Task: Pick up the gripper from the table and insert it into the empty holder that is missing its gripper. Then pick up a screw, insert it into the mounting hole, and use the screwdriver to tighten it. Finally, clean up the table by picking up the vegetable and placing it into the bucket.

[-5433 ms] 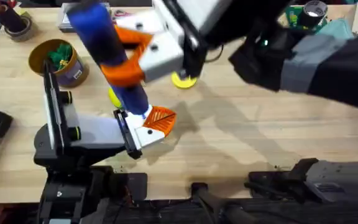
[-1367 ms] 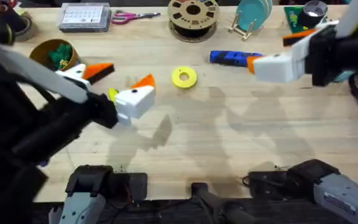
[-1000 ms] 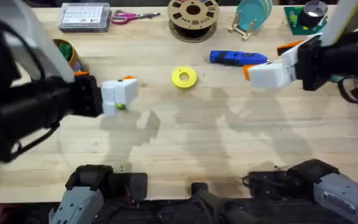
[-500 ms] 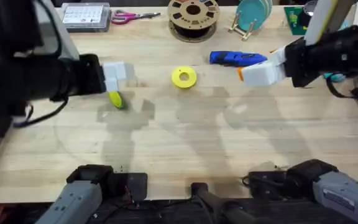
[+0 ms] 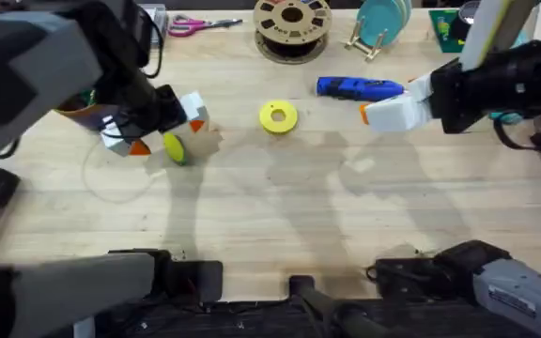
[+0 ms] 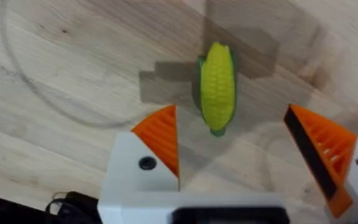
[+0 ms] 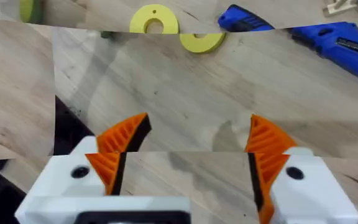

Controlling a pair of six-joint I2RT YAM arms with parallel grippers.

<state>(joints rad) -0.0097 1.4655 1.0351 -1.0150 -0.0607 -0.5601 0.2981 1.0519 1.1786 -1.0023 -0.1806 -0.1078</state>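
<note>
From overhead, your left gripper (image 5: 162,127) is down at the left side of the table, right over the vegetable (image 5: 173,148), which looks like a little yellow corn cob lying on the wood. The bucket (image 5: 85,105) is just behind that arm, mostly hidden by it. Your right gripper (image 5: 391,105) hangs over the right half, close to the blue screwdriver (image 5: 357,88), which lies flat near the yellow ring (image 5: 278,116). I can't pick out any screw from up here.

Left wrist view: the left gripper (image 6: 247,152) is spread wide, both orange pads in place, and the vegetable (image 6: 218,87) lies between the fingertips but a bit ahead of them, touching neither. Nothing is gripped yet.

Right wrist view: the right gripper (image 7: 194,146) is also spread apart with nothing in it, orange wedges on both white blocks. Beyond it you can see the yellow ring (image 7: 154,19) and the screwdriver (image 7: 334,38) on the table.

So where are you? My read is that the fingertip job is done, since all four white blocks carry their orange wedges and no loose one lies around. I can't confirm the screw is tight from these shots, but the screwdriver being parked on the table suggests that part's finished. You're on the cleanup step: what's left is to come down, close on the corn, lift it, and drop it in the bucket right next door.
</note>
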